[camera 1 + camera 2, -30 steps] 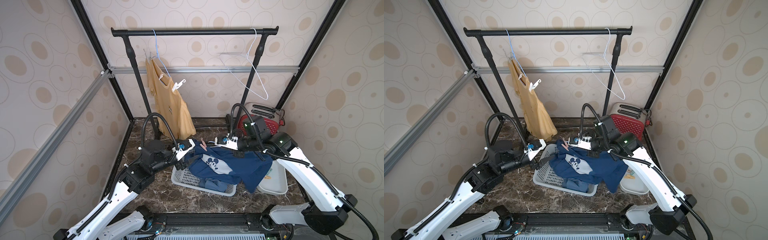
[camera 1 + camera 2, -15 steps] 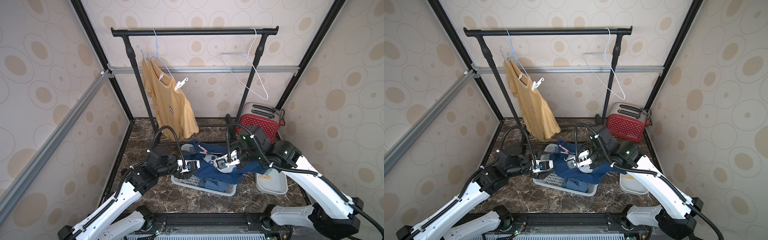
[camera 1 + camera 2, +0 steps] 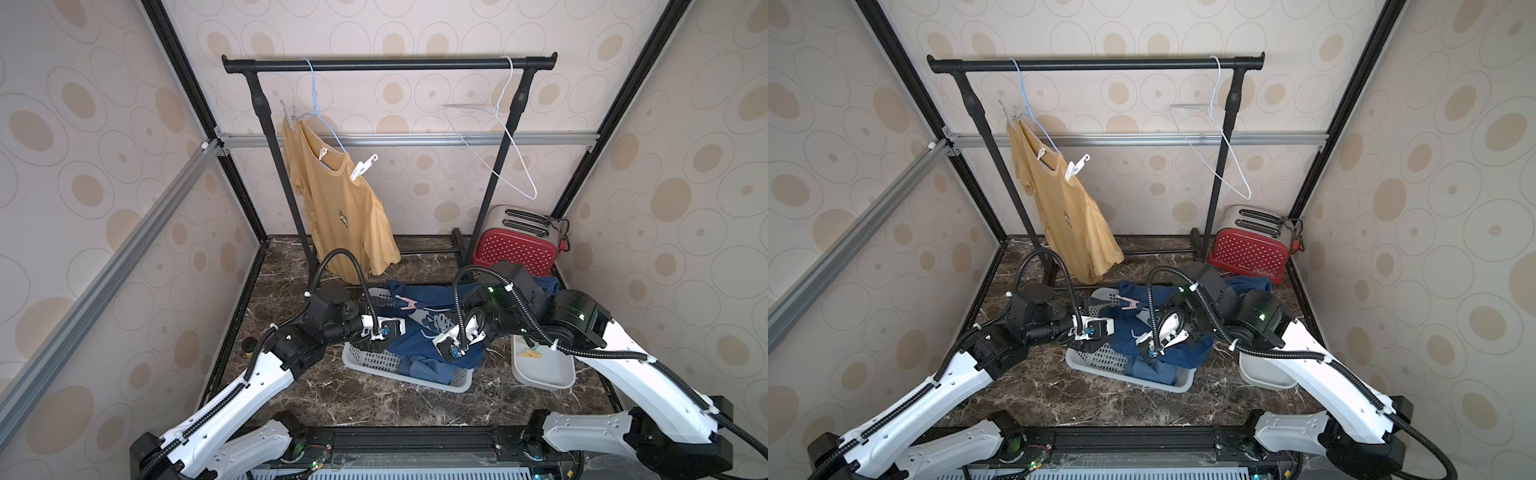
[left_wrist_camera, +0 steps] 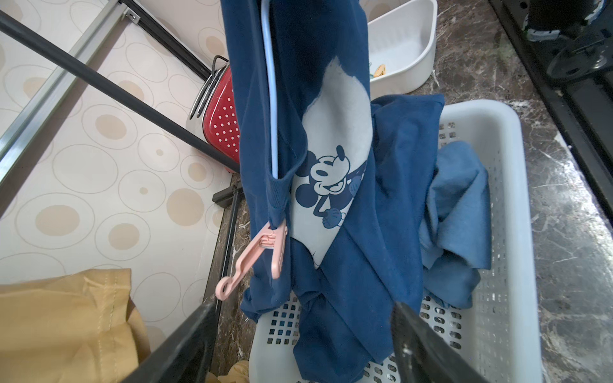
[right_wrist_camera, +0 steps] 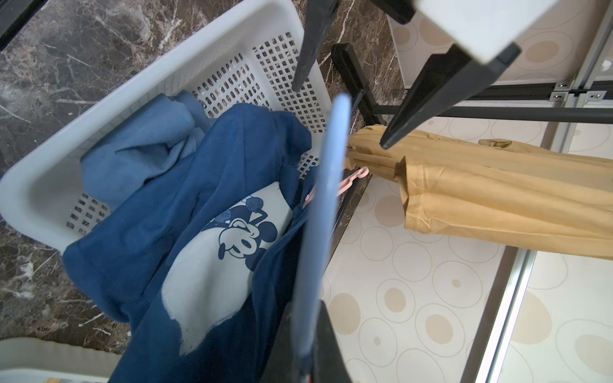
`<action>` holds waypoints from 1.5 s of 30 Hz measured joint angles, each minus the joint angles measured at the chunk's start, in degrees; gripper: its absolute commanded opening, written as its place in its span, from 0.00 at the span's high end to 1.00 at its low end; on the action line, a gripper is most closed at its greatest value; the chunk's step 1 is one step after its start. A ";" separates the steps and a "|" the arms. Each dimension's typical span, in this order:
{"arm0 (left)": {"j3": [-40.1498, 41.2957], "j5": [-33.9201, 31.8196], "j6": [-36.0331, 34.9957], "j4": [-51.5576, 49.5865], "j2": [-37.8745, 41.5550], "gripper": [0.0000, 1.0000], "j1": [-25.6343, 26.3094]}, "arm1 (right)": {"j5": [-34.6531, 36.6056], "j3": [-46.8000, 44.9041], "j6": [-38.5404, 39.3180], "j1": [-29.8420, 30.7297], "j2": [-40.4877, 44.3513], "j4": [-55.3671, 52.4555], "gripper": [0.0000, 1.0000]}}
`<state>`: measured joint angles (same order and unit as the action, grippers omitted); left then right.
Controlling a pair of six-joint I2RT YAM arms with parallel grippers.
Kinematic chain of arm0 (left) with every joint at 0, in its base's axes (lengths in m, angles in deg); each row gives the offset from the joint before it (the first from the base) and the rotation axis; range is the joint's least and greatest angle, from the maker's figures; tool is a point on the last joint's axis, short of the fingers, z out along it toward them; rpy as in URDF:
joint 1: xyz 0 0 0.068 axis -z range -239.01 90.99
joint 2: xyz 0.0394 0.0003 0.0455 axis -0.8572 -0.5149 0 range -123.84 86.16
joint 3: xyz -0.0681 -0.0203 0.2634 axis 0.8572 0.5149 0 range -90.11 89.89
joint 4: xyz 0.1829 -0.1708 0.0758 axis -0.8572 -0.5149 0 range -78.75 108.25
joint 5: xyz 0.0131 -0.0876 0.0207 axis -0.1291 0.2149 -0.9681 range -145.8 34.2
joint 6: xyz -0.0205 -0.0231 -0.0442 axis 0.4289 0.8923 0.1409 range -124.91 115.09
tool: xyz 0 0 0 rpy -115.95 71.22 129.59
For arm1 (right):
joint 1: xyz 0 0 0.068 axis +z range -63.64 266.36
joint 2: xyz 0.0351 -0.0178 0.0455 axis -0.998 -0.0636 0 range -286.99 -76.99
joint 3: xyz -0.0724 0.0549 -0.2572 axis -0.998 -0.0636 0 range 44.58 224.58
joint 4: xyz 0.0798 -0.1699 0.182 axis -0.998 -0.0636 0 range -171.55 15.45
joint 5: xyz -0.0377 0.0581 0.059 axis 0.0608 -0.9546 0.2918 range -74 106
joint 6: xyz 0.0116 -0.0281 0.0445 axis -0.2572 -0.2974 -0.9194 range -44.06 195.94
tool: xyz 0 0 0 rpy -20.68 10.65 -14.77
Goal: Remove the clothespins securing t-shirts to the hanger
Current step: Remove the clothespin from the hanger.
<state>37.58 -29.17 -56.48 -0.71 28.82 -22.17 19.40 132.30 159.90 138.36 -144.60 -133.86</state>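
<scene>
My right gripper (image 5: pixel 310 331) is shut on a pale blue hanger (image 5: pixel 328 199) and holds it low over the basket. On the hanger hangs a dark blue t-shirt (image 3: pixel 419 328) with a cartoon mouse print. A pink clothespin (image 4: pixel 262 255) pins its shoulder to the hanger. My left gripper (image 4: pixel 305 345) is open just short of that clothespin, with nothing between its fingers. A lighter blue t-shirt (image 5: pixel 142 142) lies in the basket. A mustard t-shirt (image 3: pixel 340 216) hangs on the rack, pinned by a white clothespin (image 3: pixel 363 167) and a pale one (image 3: pixel 289 114).
The white slotted basket (image 3: pixel 374 363) sits mid-floor under both grippers. To its right a white tub (image 3: pixel 540 370) holds an orange-yellow clothespin (image 3: pixel 530 354). A red toaster (image 3: pixel 515 249) stands at the back right. An empty white hanger (image 3: pixel 498 137) hangs on the black rack bar (image 3: pixel 390 64).
Both arms have come down and toward the front, lowering the dark blue shirt onto the basket. My left gripper has opened a little wider. The mustard shirt has swung round.
</scene>
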 measured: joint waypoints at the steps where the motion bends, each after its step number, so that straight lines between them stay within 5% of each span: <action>1: -0.61 0.02 -0.44 -0.15 -0.92 0.17 0.00 | 0.35 -0.28 0.39 0.24 0.15 -0.02 1.00; 17: -4.66 4.13 -2.29 1.73 -9.66 0.23 -2.27 | 3.32 -0.52 3.48 4.04 0.39 0.00 1.00; 30: -6.38 7.30 -3.10 2.23 -14.51 0.47 -3.26 | 4.20 -0.42 3.89 5.31 0.22 0.15 1.00; 40: -6.45 8.24 -2.25 3.91 -15.21 0.75 -3.34 | 4.46 -0.28 3.93 5.31 0.22 0.20 1.00; 45: -6.45 8.13 -1.86 4.11 -15.21 0.80 -3.37 | 4.81 -0.28 3.93 5.31 0.22 0.20 1.00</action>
<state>31.13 -21.04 -58.34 3.40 13.60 -25.53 24.21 132.02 163.83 143.68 -144.39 -133.66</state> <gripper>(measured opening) 0.241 0.067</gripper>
